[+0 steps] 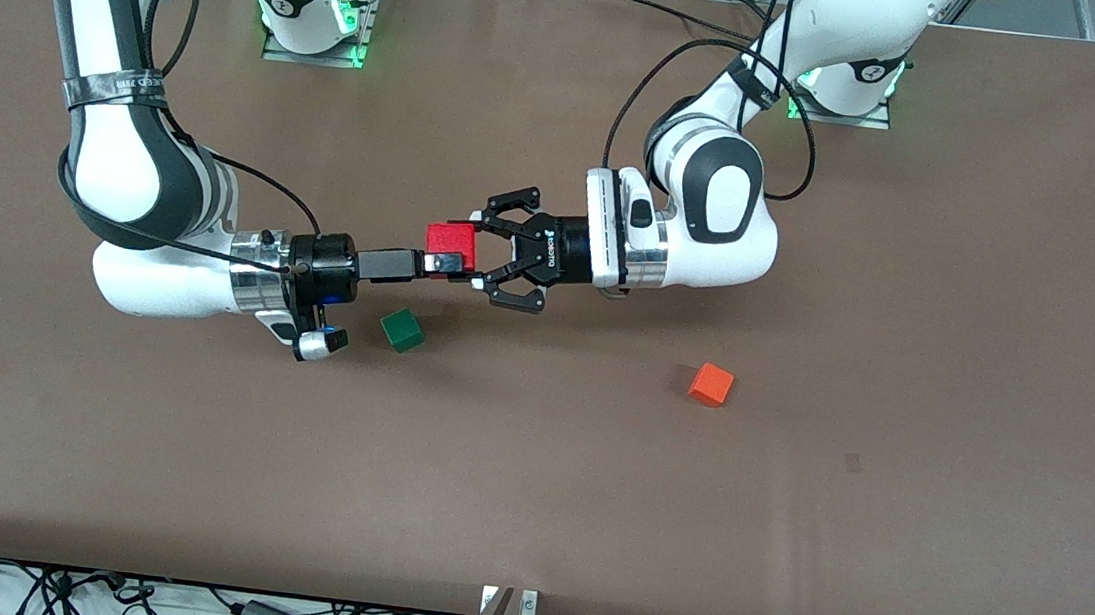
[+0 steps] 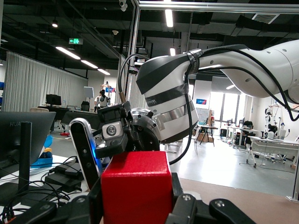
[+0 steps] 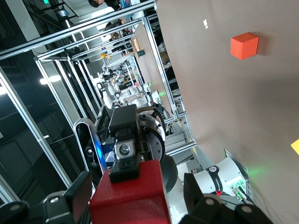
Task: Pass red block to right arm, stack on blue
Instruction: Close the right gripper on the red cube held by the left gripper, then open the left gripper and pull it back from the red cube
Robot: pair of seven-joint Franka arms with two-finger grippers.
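The red block hangs in the air above the table, between both arms, so it can change hands. The left gripper pinches it. The right gripper is spread wide around it, not squeezing.

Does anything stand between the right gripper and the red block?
Nothing visible. The right gripper is already at the red block, which is up over the table between it and the left gripper. No blue cube shows in any view, so the path to it cannot be judged.
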